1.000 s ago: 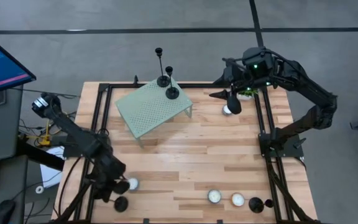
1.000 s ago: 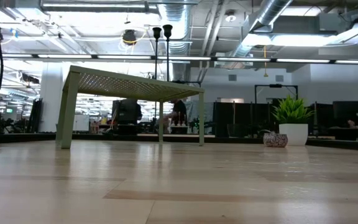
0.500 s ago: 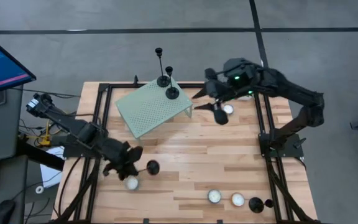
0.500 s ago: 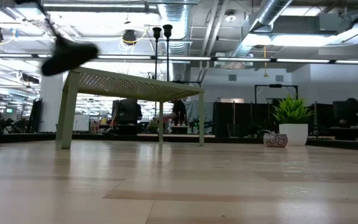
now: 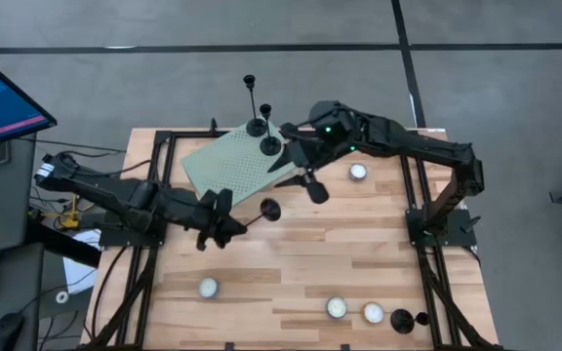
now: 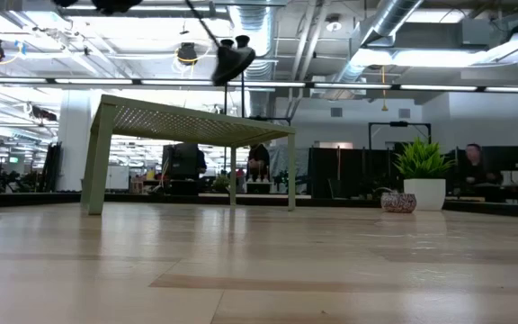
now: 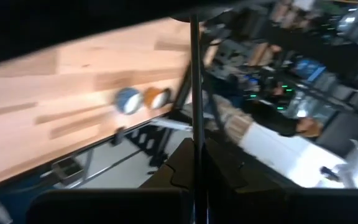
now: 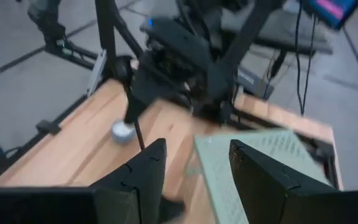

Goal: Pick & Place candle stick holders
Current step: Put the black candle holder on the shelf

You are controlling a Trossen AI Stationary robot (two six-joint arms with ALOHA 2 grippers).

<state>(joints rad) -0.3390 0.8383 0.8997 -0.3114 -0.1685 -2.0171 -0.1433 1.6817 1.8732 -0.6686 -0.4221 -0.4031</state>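
Observation:
Two black candle stick holders (image 5: 255, 127) (image 5: 271, 146) stand by their disc bases on the far corner of the pale green stand (image 5: 232, 171). Another holder (image 5: 403, 319) sits at the table's near right. My left gripper (image 5: 228, 226) hovers just near of the stand, shut on a holder whose disc base (image 5: 269, 209) points toward the table's right. My right gripper (image 5: 279, 164) is over the stand's right edge. Its fingers are open. My left gripper pinches the holder's thin stem (image 7: 194, 163) between its two fingers. The fingers point nearly level toward the table's right. The holder juts out ahead of them, slanted, base end (image 6: 232, 58) away, lifted clear of the table. My right gripper carries nothing.
Tealights lie at the table's near left (image 5: 208, 287), near right (image 5: 336, 307) (image 5: 373, 313) and far right (image 5: 358, 172). A black frame (image 5: 418, 195) runs along the table's sides. Bare wood spreads across the middle.
My left gripper has risen from the table's near left corner with its holder, gone toward the stand and tipped from pointing down to nearly level; the holder now slants. My right gripper has gone toward the table's left and a little down, over the stand's right edge.

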